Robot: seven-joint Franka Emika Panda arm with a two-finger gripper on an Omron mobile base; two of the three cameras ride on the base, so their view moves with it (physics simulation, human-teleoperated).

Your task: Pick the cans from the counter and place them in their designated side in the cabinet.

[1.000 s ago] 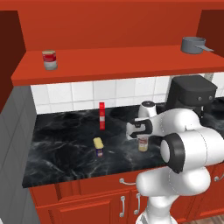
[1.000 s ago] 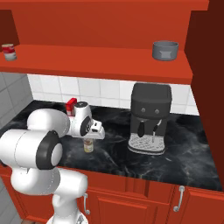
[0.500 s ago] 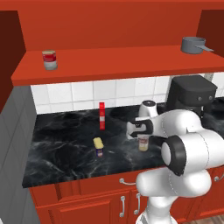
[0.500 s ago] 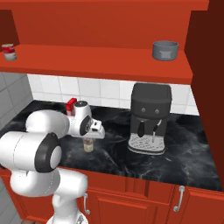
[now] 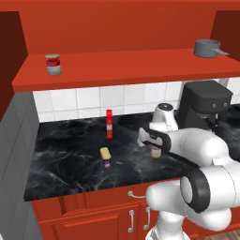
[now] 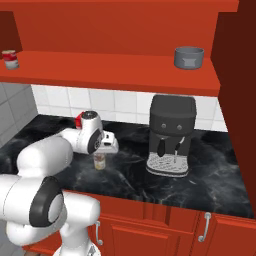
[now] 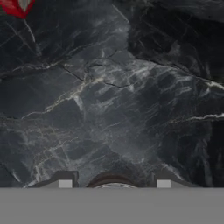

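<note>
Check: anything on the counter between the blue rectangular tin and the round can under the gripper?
Nothing. In the left base view, only bare black marble counter lies between the rectangular tin and the round can. The red-and-white box stands behind that stretch.

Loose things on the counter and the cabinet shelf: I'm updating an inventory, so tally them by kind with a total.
Cans: 3 (round can in the gripper, blue tin, red-and-white can)
Thin red box: 1
Coffee machine: 1
Grey pot: 1
Total: 6
</note>
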